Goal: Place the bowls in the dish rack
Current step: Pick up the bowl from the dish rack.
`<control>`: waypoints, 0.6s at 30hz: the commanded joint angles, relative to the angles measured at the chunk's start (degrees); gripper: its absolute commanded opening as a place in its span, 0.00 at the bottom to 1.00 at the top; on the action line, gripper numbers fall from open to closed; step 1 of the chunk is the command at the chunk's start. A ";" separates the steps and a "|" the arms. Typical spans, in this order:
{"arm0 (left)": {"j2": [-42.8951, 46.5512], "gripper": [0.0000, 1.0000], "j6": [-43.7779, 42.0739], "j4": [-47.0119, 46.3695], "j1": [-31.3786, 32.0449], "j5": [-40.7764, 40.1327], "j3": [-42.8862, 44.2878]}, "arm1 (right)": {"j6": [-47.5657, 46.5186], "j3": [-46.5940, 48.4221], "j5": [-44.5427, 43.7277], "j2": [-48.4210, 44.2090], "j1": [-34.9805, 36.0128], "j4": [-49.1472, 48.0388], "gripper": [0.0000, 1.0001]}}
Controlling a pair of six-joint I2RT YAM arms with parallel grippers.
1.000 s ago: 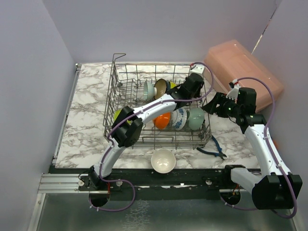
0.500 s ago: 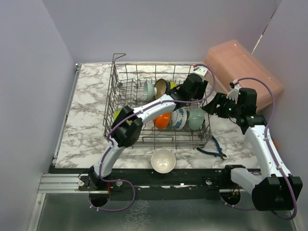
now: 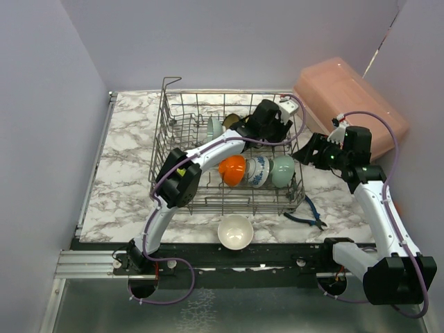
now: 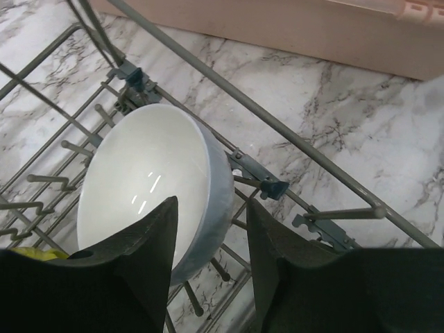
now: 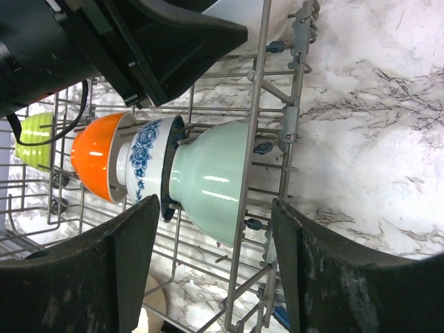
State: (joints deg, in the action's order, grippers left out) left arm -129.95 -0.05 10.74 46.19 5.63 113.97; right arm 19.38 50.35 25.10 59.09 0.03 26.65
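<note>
Left gripper (image 4: 211, 208) parted astride white bowl (image 4: 146, 173), base hidden; right gripper (image 5: 216, 208) spread empty

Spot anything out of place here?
Blue-handled pliers lie on the table by the rack's near right corner: a tool among dishware. One bowl sits outside the rack at the table's near edge.

white bowl (image 4: 149, 187): lower rim behind left end effector (image 4: 211, 215)
lime bowl (image 5: 31, 142): partly behind cable (image 5: 69, 125)
pink box (image 4: 277, 28): cropped at top

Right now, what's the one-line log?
left pincer: astride rim of white bowl in dish rack corner, grip unclear | right pincer: open, beside rack | cream bowl: on table, unloaded
</note>
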 commanded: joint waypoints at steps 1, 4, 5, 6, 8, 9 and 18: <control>-1.24 0.45 -2.84 3.05 0.56 9.83 2.97 | -1.01 1.76 -1.24 -1.14 0.25 1.20 0.70; -2.41 0.38 -3.01 4.35 0.56 10.61 4.21 | -1.01 1.86 -1.40 -1.17 0.24 1.29 0.70; -2.60 0.34 -2.95 4.40 0.56 10.84 4.37 | -1.01 1.90 -1.38 -1.17 0.28 1.30 0.70; -2.67 0.30 -2.82 4.47 0.56 11.03 4.53 | -1.01 1.87 -1.38 -1.17 0.24 1.30 0.70; -2.82 0.20 -2.33 4.44 0.56 11.15 4.90 | -0.94 1.90 -1.42 -1.08 0.23 1.29 0.70; -2.85 0.14 -2.06 4.46 0.56 11.20 5.12 | -0.92 1.92 -1.31 -1.07 0.23 1.25 0.70; -1.13 0.00 2.93 3.23 0.56 12.38 7.83 | -0.22 2.12 -0.93 -1.15 0.26 0.63 0.70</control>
State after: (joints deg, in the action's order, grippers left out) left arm -131.61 -1.41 13.43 46.24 14.52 118.87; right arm 19.42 50.54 24.88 58.83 0.03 26.65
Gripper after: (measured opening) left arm 0.017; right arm 0.699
